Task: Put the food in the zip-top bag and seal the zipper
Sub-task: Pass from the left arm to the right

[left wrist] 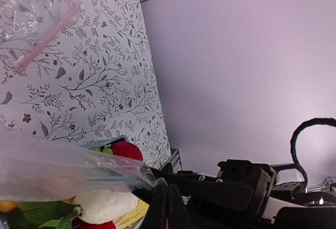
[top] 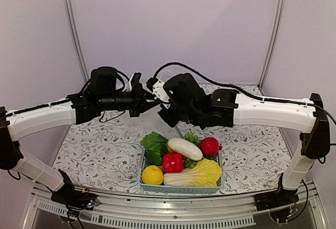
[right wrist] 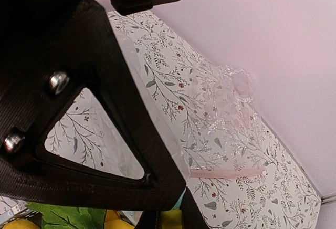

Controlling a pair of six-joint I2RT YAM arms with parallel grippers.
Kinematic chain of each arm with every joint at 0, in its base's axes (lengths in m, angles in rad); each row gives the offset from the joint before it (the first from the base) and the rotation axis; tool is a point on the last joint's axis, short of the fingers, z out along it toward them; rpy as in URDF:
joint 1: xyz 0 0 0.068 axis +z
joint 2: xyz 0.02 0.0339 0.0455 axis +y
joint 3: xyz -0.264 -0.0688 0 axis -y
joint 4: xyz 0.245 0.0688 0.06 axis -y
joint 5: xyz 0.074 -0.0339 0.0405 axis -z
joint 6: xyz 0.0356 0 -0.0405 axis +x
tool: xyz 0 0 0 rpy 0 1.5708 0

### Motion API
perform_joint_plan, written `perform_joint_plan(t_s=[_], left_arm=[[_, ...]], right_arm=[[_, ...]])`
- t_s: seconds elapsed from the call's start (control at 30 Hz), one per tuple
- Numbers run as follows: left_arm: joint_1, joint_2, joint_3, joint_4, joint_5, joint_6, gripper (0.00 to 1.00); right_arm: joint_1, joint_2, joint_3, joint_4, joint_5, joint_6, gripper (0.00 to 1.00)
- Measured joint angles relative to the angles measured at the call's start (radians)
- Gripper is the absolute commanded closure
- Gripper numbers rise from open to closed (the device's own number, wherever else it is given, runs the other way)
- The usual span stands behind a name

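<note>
**Getting the bag's mouth open above the food**

My left gripper (left wrist: 166, 192) looks pressed together on the film of the zip-top bag (left wrist: 52, 171), which is held up just over the basket (top: 178, 188). The food (top: 181, 160) all lies in that basket, none bagged. The right gripper (top: 156, 88) sits close by, but I cannot tell whether it grips. I'd take the opposite lip beside the zipper (left wrist: 118, 177) and part the mouth slowly, keeping the film untwisted.
</note>
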Motion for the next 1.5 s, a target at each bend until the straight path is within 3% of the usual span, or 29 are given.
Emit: perform_joint_plan(t_s=[0.83,0.93,1.03,1.1,1.3,1.5], left_arm=[[0.025,0.000,0.054,-0.088,0.029,0.024,1.00],[0.027,0.000,0.062,-0.102,0.042,0.048,0.82],[0.049,0.000,0.090,-0.114,0.042,0.082,0.55],[0.065,-0.005,0.110,-0.132,0.040,0.115,0.46],[0.096,-0.090,0.120,-0.253,-0.014,0.249,0.27],[0.121,-0.222,0.121,-0.366,-0.061,0.526,0.22]], right_arm=[[0.009,-0.012,-0.052,0.104,0.043,0.016,0.94],[0.010,-0.014,-0.053,0.105,0.040,0.024,0.94],[0.009,-0.032,-0.066,0.079,0.037,0.043,0.94],[0.003,-0.044,-0.071,0.071,0.024,0.061,0.94],[-0.045,-0.116,-0.125,0.093,-0.116,0.154,0.94],[-0.148,-0.203,-0.204,0.153,-0.376,0.257,0.93]])
